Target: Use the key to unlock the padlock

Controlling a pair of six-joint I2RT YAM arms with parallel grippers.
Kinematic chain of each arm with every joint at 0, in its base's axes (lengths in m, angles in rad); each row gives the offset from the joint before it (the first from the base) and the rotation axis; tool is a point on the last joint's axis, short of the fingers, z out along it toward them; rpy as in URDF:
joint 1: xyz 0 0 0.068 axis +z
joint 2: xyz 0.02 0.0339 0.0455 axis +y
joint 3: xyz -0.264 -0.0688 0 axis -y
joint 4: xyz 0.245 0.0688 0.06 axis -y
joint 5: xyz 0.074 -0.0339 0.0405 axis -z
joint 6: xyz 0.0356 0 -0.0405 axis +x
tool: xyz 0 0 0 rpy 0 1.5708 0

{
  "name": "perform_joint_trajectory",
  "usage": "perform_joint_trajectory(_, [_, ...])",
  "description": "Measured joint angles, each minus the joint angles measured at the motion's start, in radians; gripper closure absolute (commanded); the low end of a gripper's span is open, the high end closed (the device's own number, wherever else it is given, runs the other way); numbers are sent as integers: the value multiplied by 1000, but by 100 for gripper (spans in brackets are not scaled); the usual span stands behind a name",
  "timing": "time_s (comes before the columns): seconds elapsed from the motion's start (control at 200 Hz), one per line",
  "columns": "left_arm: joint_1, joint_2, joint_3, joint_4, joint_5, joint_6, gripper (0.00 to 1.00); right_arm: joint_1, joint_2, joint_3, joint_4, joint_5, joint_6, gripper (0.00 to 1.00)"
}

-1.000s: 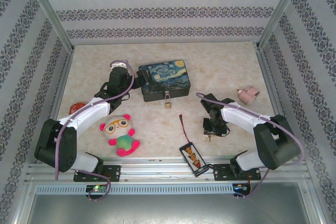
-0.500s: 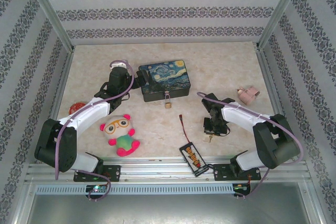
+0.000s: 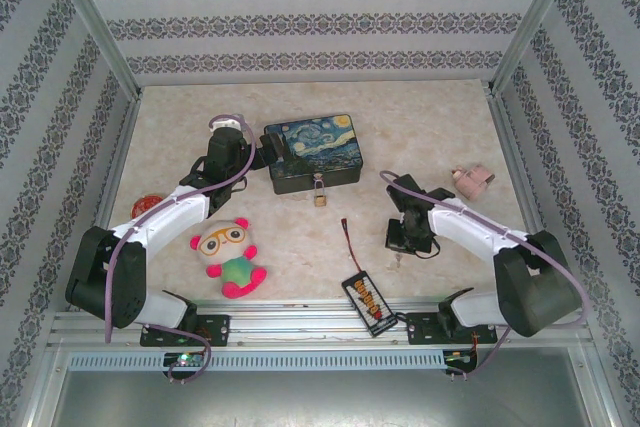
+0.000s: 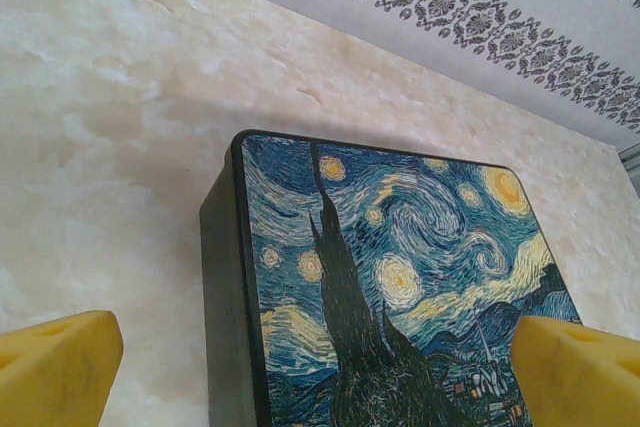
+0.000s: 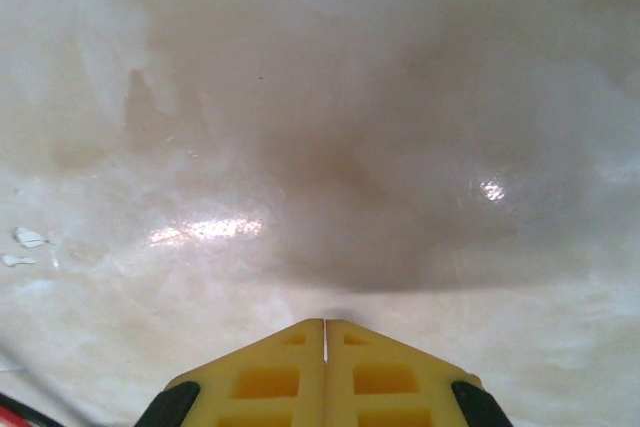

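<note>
When the scene was inspected from above, the padlock point(image 3: 319, 193) hung at the clasp on the front face of the painted tin box point(image 3: 315, 150), which stood at the far centre of the table point(image 3: 430, 127). The left gripper point(image 4: 315, 347) was at the box's left end with its jaws spread wide, a yellow finger point(image 4: 55, 367) on either side of the lid; no contact was evident. The right gripper point(image 5: 325, 327) pointed down at bare tabletop, well to the right of the padlock, with its jaws pressed fully together. Whether the key was pinched between them could not be determined. A wired connector board point(image 3: 368, 302) lay near the front edge, between the arms.
</note>
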Motion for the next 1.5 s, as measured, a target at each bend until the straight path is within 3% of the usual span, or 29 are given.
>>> perform_joint_trajectory(0.425, [0,-88,-68,64,2,50,0,-6,-147,135,15,-29,3,100])
perform_joint_trajectory(0.755, [-11,-92,-126,256,171,119,3,-6,-162,319,42,-84,3,100])
perform_joint_trajectory(1.094, [-218,-31,-178,520,286,340,12,-6,-162,437,79,-124,22,100])
perform_joint_trajectory(1.224, [-300,31,-169,563,314,445,21,-7,-162,459,115,-149,38,100])
perform_joint_trajectory(1.344, [-360,108,-137,591,334,521,24,-13,-162,465,160,-175,62,100])
perform_joint_trajectory(1.499, [-399,186,-96,647,352,573,32,-13,-162,465,215,-209,100,100])
